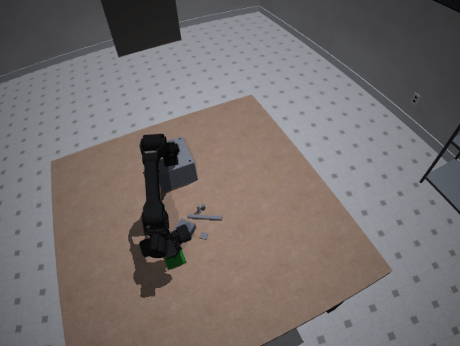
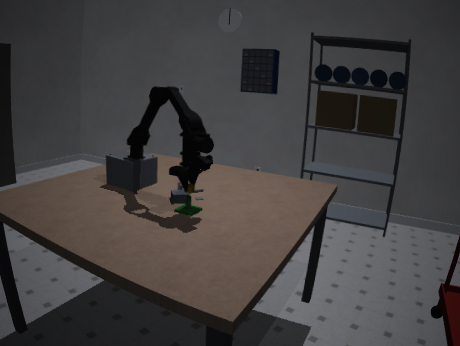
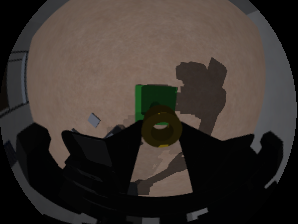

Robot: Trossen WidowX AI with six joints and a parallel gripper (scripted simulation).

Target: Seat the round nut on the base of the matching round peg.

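Observation:
My gripper (image 1: pixel 167 248) (image 2: pixel 190 186) (image 3: pixel 160 124) is shut on the round nut (image 2: pixel 191 188) (image 3: pixel 147 129), a dull yellow ring. It holds the nut just above the green base (image 1: pixel 177 260) (image 2: pixel 189 209) (image 3: pixel 153 98), which carries a short upright green peg (image 2: pixel 189 201). In the wrist view the ring's hole lies over the near edge of the green base. In the top view the arm hides the nut and the peg. I cannot tell whether the nut is around the peg's tip.
The grey arm mount block (image 1: pixel 183 167) (image 2: pixel 131 171) stands behind. Small grey parts lie to the right of the gripper: a bar (image 1: pixel 205 217), a small square (image 1: pixel 204 235) (image 3: pixel 95 120) and a grey block (image 1: pixel 189 227) (image 2: pixel 178 196). A shelf rack (image 2: pixel 357 130) stands off the table.

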